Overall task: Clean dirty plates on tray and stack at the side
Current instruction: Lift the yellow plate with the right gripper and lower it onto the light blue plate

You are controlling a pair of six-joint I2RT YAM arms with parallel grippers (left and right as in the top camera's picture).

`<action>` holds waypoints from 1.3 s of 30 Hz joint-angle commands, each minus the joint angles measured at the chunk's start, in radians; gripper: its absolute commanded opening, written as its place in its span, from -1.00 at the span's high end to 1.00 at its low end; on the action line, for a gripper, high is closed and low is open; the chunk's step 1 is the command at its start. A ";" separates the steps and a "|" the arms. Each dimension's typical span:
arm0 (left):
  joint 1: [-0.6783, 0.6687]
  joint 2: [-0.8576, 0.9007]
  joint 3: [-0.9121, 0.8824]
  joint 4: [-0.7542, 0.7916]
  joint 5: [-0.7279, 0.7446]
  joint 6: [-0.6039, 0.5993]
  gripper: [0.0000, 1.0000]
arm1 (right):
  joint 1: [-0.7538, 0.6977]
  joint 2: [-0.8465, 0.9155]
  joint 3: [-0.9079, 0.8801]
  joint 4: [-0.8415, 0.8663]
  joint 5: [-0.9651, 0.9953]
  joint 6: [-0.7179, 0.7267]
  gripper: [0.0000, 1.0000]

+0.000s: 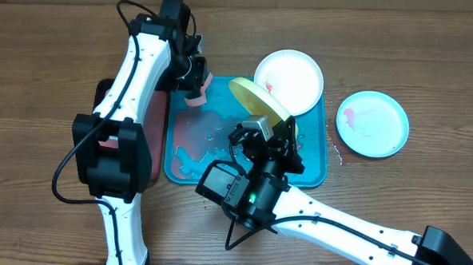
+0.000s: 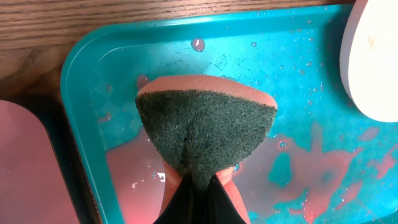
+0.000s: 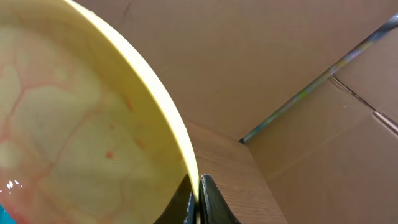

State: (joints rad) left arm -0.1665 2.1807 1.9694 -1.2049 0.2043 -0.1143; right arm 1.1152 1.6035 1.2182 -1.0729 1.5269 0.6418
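My right gripper (image 1: 289,127) is shut on the rim of the yellow-green plate (image 1: 258,98) and holds it tilted on edge above the teal tray (image 1: 315,172). In the right wrist view the plate (image 3: 81,118) shows faint red streaks, with its rim pinched between the fingers (image 3: 198,186). My left gripper (image 1: 194,87) is shut on a pink sponge with a green scouring face (image 2: 208,127), held over the tray's far left corner (image 2: 81,62). The white plate (image 1: 291,79) lies at the tray's far right corner. The light blue plate (image 1: 373,122) with red smears lies on the table to the right.
A pinkish-red tray (image 1: 161,129) lies left of the teal tray, partly under my left arm. Pinkish water pools on the teal tray's floor (image 2: 323,168). Cardboard walls stand behind the table (image 3: 280,56).
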 commanded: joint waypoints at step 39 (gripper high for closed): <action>-0.004 -0.001 -0.005 0.008 -0.032 -0.017 0.92 | -1.411 -0.064 -0.067 0.158 -1.608 -0.127 0.93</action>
State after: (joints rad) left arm -0.1665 2.1807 1.9694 -1.2041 0.1852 -0.1143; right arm -0.1940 1.5089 1.1980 -0.9417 -0.0204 0.5400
